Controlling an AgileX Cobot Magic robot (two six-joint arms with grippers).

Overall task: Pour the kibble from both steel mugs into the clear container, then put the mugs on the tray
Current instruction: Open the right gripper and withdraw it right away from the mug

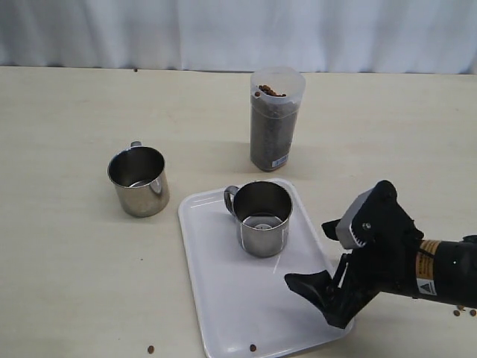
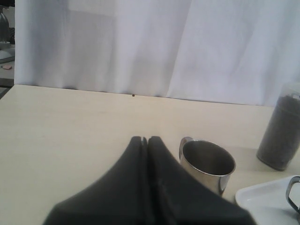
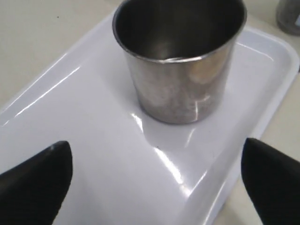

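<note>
On the pale tabletop (image 1: 67, 261) the far clear container (image 1: 274, 119) holds the kibble (image 1: 270, 138). One steel mug (image 1: 262, 218) sits on the tray (image 1: 223, 298), apparently delivered, right fingers (image 1: 309, 287) wide apart nearby; the other mug (image 1: 139, 181) waits left, left fingers (image 2: 140, 187) closed, empty.

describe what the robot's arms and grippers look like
The right gripper has matte black wedge-shaped fingers and a grey block at the wrist. Its black arm carries an orange band with a small warning-triangle label. The left gripper shows only black tapered fingers.
</note>
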